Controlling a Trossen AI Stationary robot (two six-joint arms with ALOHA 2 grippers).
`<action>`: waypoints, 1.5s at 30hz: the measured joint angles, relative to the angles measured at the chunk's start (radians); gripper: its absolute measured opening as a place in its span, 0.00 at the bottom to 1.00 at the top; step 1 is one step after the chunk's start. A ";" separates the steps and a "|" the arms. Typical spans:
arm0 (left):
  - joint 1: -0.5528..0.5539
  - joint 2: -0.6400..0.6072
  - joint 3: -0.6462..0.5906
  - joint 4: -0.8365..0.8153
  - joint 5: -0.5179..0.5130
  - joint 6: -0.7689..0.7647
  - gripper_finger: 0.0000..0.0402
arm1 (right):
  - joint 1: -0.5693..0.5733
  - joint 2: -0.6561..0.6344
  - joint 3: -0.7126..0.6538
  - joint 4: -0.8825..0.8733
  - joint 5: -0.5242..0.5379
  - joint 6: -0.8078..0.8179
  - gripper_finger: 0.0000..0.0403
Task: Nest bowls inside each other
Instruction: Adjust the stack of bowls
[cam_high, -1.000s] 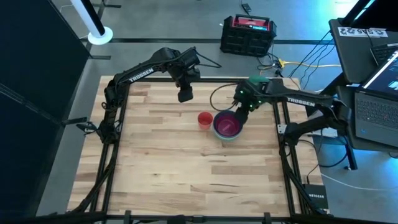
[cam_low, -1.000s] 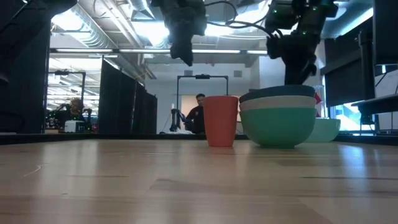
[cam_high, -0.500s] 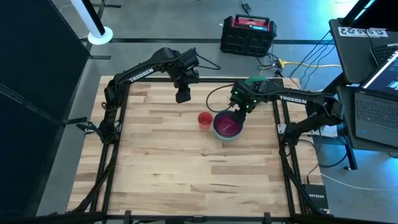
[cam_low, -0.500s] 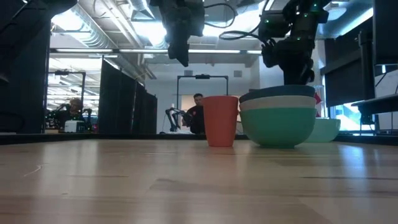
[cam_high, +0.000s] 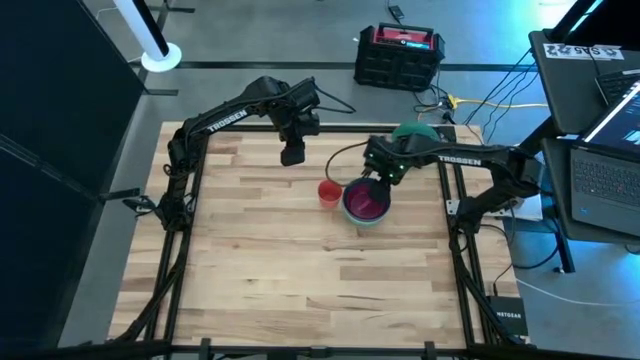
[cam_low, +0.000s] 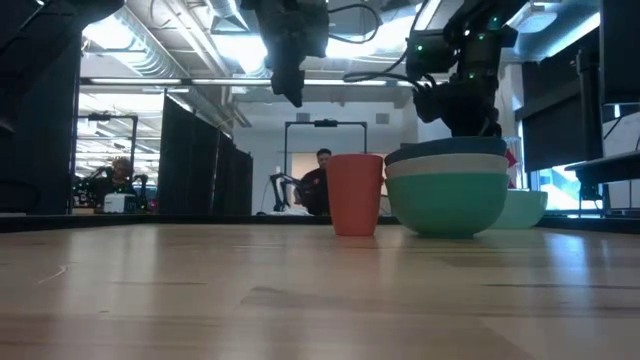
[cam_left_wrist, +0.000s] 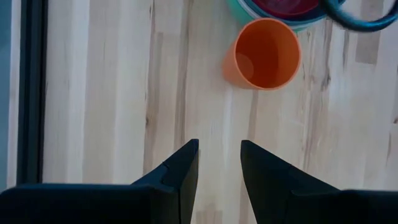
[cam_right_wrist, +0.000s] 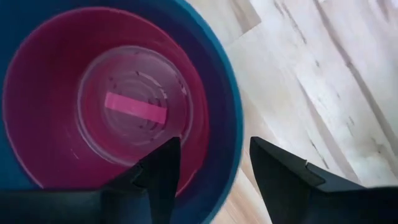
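A stack of nested bowls (cam_high: 366, 204) rests on the table right of centre. Its outer bowl is green (cam_low: 447, 203), with a white one and a dark blue one (cam_right_wrist: 219, 81) inside it, and a pink bowl (cam_right_wrist: 74, 68) innermost. My right gripper (cam_right_wrist: 214, 142) hovers open just over the stack's far rim (cam_high: 381, 178), one finger above the pink inside and one beyond the blue rim. Another pale green bowl (cam_low: 523, 208) sits behind the stack, by the far right corner (cam_high: 412, 129). My left gripper (cam_high: 293, 157) hangs open above the far side of the table, with nothing between its fingers (cam_left_wrist: 219, 144).
A red cup (cam_high: 329, 192) stands upright just left of the stack and shows ahead of my left gripper (cam_left_wrist: 264, 53). Bare wood stretches over the near half and the left of the table (cam_high: 280, 280). A person (cam_low: 320, 185) is in the room behind.
My right gripper has come down toward the bowl stack and shifted a little toward the table's left, staying open. The bowls and the cup have not moved.
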 joint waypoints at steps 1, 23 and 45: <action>0.000 0.000 0.000 0.000 0.000 0.000 0.26 | 0.000 0.011 0.000 -0.001 -0.001 -0.001 0.45; 0.000 0.000 0.000 -0.010 0.000 0.012 0.26 | 0.142 0.064 0.001 -0.033 -0.091 0.022 0.08; -0.003 0.001 0.000 -0.018 0.000 0.011 0.26 | 0.478 0.046 0.027 0.006 -0.042 0.255 0.29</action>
